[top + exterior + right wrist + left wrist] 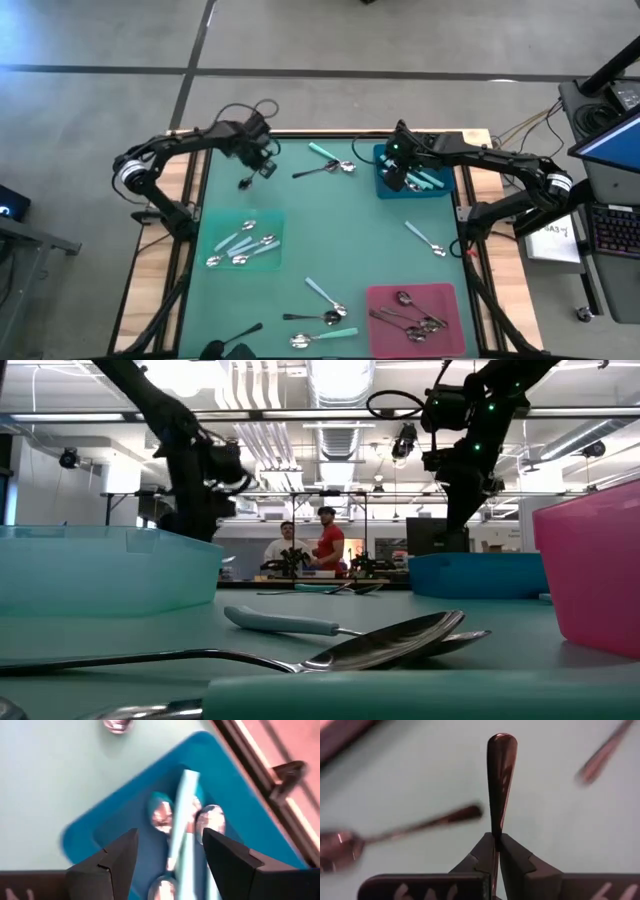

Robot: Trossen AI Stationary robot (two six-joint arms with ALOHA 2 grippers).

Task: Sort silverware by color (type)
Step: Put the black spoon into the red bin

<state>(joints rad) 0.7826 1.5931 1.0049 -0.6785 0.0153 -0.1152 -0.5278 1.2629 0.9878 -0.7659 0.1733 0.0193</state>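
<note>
While the left gripper point(496, 842) is clenched on a dark spoon point(500, 780) at the table's far left, the lift should stay vertical so the thin handle does not twist between the pads. The right gripper point(170, 855) hangs released over the blue tray point(125, 825), where teal-handled spoons point(182, 815) lie. Other spoons sit scattered on the mat point(350, 215).

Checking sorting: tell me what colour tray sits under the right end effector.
Blue tray, clearest in the right wrist view.
</note>
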